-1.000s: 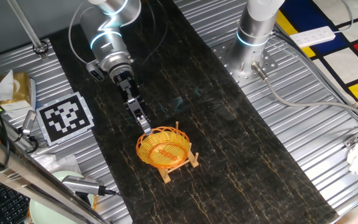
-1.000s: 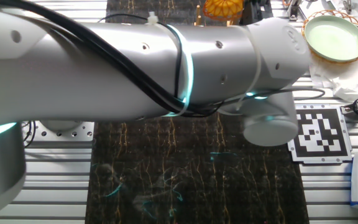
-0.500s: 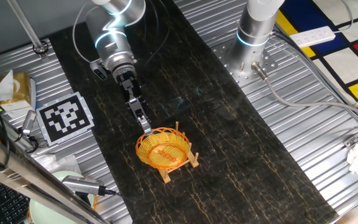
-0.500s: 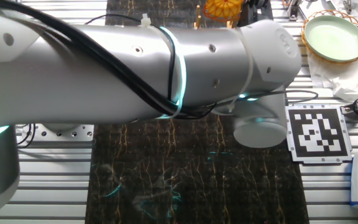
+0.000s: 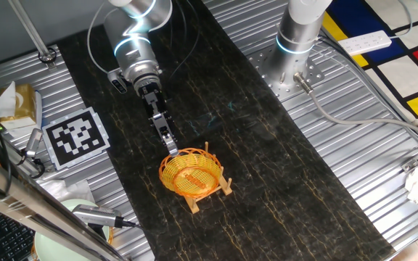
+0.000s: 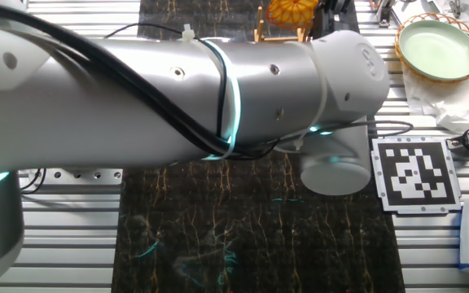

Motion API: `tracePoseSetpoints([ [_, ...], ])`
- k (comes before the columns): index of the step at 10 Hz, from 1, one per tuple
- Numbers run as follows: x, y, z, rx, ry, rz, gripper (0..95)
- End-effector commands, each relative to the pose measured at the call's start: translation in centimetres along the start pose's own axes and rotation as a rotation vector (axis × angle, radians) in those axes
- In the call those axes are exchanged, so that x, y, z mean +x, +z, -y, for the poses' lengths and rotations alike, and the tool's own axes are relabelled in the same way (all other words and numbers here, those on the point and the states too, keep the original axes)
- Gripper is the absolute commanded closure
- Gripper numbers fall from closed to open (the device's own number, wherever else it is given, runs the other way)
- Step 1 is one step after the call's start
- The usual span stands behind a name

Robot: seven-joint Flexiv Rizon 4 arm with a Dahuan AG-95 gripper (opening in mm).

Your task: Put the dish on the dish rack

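The dish (image 5: 189,174), a small orange-yellow woven bowl, rests tilted on the light-wood dish rack (image 5: 227,187), whose pegs and bars stick out around it on the dark mat. My gripper (image 5: 170,149) reaches down from the upper left, and its narrow fingertips meet the dish's far-left rim and look shut on it. In the other fixed view the dish (image 6: 291,10) and a rack peg (image 6: 260,31) show at the top edge. My arm (image 6: 218,98) hides most of the rest, including the gripper.
A second arm's base (image 5: 300,36) stands at the back right. A black-and-white tag (image 5: 76,136) and a tissue box (image 5: 17,101) lie left of the mat. A pale green plate (image 6: 440,47) sits in front of the tag (image 6: 414,172). A power strip (image 5: 365,42) lies at the far right.
The arm's upper part has shifted slightly to the right. The fingertips stay at the dish's rim, and the dish and rack have not moved.
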State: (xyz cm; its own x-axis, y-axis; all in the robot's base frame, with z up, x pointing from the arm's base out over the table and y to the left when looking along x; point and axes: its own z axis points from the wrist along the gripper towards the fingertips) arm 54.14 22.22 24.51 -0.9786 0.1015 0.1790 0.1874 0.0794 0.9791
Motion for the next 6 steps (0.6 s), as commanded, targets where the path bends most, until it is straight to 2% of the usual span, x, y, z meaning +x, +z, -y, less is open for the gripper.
tracePoseSetpoints([
  [1, -0.01, 0.00, 0.12, 0.003, -0.007, 0.001, 95.0],
  [6, 0.08, -0.14, 0.53, -0.004, -0.047, -0.001, 95.0],
])
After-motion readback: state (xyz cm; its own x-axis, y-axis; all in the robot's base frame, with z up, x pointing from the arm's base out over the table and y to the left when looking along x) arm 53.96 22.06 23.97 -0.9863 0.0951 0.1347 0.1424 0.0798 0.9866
